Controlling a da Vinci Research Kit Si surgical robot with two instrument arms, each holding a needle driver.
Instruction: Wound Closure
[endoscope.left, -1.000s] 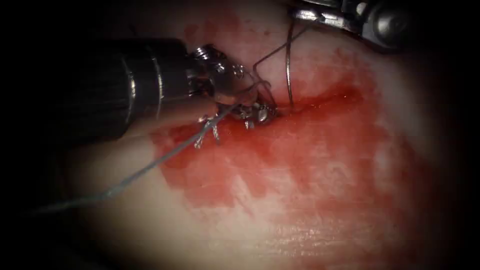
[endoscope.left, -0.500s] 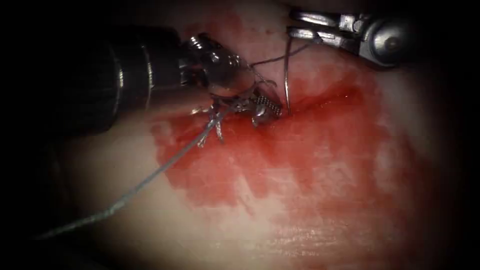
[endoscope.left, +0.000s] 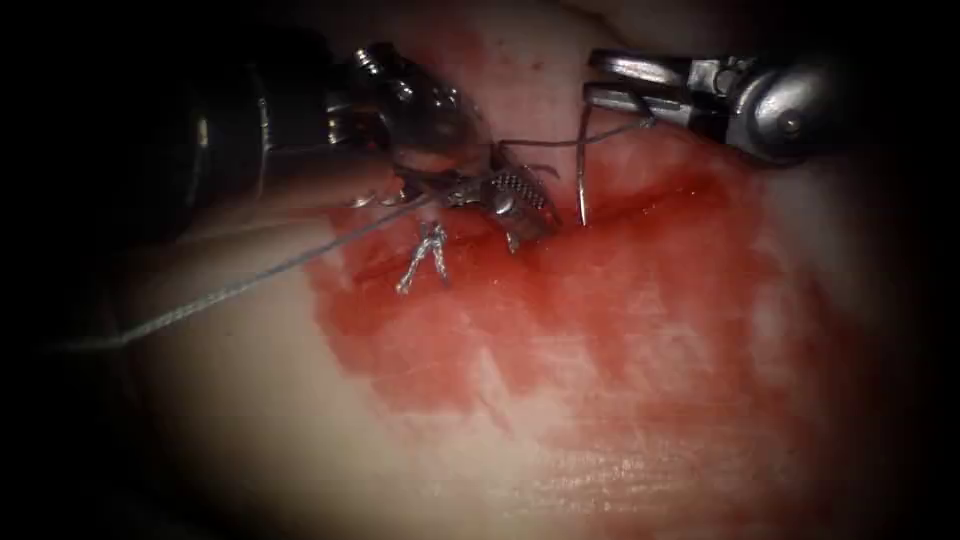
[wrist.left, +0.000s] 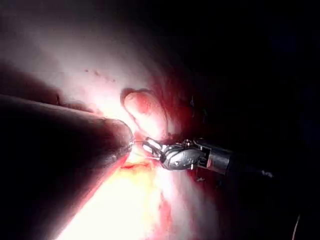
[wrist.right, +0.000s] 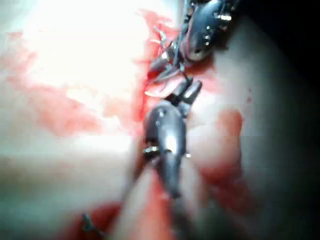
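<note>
We are noting the right gripper (endoscope.left: 600, 82), bright steel, clamping the thin curved needle (endoscope.left: 581, 165) at its upper end; the point is meeting the glistening tissue (endoscope.left: 620, 400) at the cut. The left gripper (endoscope.left: 515, 200), jaws apart with serrated faces, is holding nothing beside braided thread (endoscope.left: 240, 285) on red fluid (endoscope.left: 650, 300).

Curved needle (endoscope.left: 581, 170) stands upright, tip in the tissue (endoscope.left: 640, 400), thread (endoscope.left: 250, 280) trailing left.
</note>
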